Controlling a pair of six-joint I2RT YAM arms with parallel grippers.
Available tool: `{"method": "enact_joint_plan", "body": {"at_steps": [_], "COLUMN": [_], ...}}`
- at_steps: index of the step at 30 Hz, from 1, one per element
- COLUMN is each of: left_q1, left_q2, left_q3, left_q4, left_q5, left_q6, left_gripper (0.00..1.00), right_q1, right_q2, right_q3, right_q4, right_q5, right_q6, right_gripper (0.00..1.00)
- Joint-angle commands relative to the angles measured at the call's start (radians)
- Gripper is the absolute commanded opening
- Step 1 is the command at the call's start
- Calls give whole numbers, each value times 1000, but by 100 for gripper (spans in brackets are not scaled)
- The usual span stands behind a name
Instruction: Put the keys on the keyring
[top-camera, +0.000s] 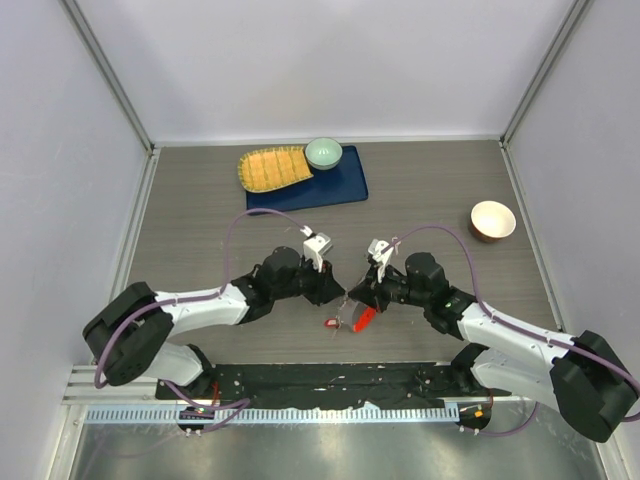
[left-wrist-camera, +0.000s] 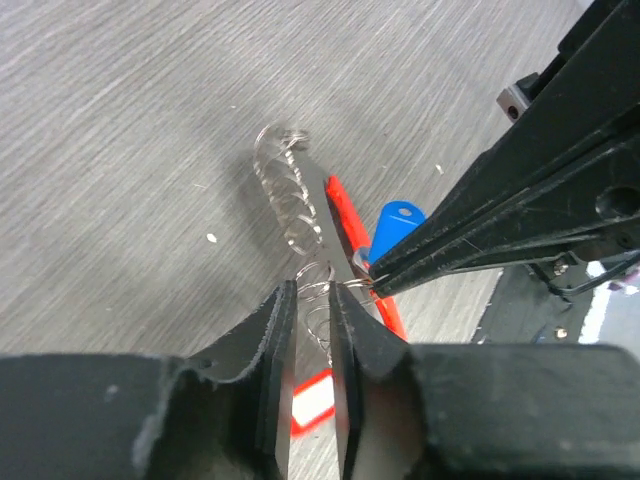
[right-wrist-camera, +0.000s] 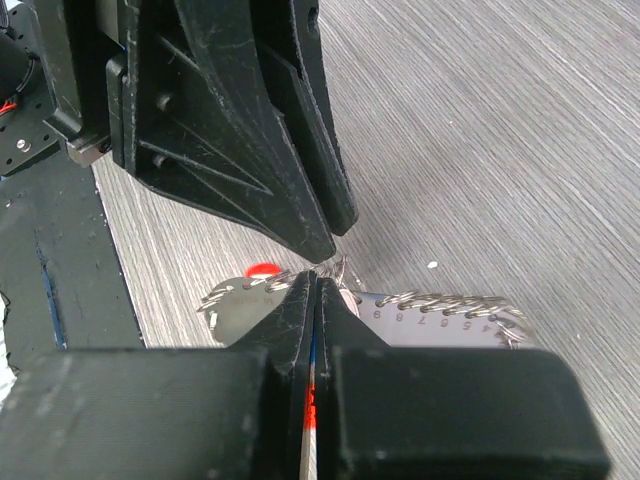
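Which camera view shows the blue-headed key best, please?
The left wrist view: the blue key head shows beside the red tag, partly behind the right gripper. The right wrist view shows at most a blue sliver; the top view, nothing.

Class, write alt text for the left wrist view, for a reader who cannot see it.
The left gripper, black fingers narrowly parted, frames the wire coil of a grey metal keyring with chain and long red plastic tag, while the right gripper pinches it from the side. A blue-headed key shows beside its fingers, against a grey wood-grain table.
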Motion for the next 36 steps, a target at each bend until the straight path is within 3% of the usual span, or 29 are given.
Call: {"method": "enact_joint_plan", "body": {"at_steps": [1,10,18,29,36], "left_q1": [38,136,136,136,136], "left_q2": [-14,139,273,337,337], "left_q3": [-80,-187,-197,-167,-123], "left_q4": [291,750,981,979,825], "left_q5": [82,343,501,647,676], "left_q6": [-48,-39,115,263,364], "left_gripper": [27,43,53,54,52], "right_q1": [4,4,4,4,4], "right_q2": [-11,-11,-14,-8,-6], "right_q3": [1,2,13,28,34], "right_q4": [40,15,-3,-6,-12], "right_q5": [18,30,13,-13,-24], "right_q6": [-2,-18,-30,-36,-38], "right_gripper": [1,1,1,1,1]}}
